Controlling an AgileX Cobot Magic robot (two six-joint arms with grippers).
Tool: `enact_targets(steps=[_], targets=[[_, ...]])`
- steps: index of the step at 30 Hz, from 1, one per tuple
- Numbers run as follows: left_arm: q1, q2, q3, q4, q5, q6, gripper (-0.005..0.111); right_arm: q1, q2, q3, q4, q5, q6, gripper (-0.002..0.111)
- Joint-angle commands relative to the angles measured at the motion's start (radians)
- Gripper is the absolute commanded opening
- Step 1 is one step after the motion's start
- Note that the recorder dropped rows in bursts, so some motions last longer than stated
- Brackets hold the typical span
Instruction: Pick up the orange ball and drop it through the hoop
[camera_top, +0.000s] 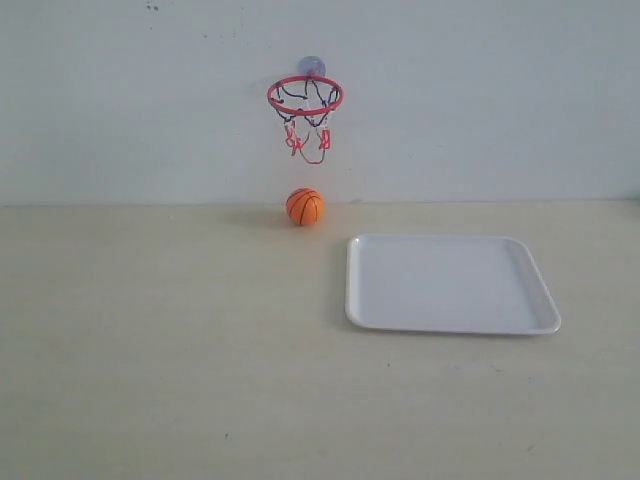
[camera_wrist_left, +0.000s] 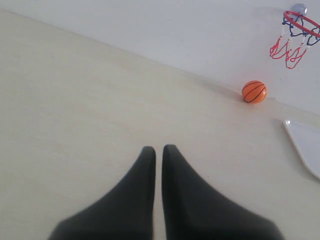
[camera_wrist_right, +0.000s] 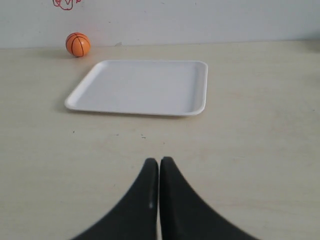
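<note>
The orange ball (camera_top: 305, 206) rests on the table against the back wall, directly under the hoop (camera_top: 305, 96), whose red ring and dangling net hang from a suction cup on the wall. The left wrist view shows the orange ball (camera_wrist_left: 254, 92) far ahead and the hoop (camera_wrist_left: 300, 25) above it. My left gripper (camera_wrist_left: 158, 149) is shut with nothing in it, low over bare table. In the right wrist view the orange ball (camera_wrist_right: 78, 44) lies far off beyond the tray, and my right gripper (camera_wrist_right: 159, 161) is shut and empty. Neither gripper appears in the exterior view.
A white tray (camera_top: 540, 305) lies flat on the table to the right of the ball, also seen as the white tray (camera_wrist_right: 200, 90) ahead of the right gripper. The pale wall (camera_top: 480, 100) bounds the table at the back.
</note>
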Motion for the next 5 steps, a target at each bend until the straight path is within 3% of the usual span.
enact_targets(steps=[1,5], targets=[[-0.008,-0.003,-0.001,0.000,-0.008,0.001,0.004,0.000,-0.005,-0.001,-0.009,0.001,-0.001,0.000],[-0.008,-0.003,-0.001,0.000,-0.008,0.001,0.004,0.000,-0.005,-0.001,-0.009,0.001,-0.001,0.000]])
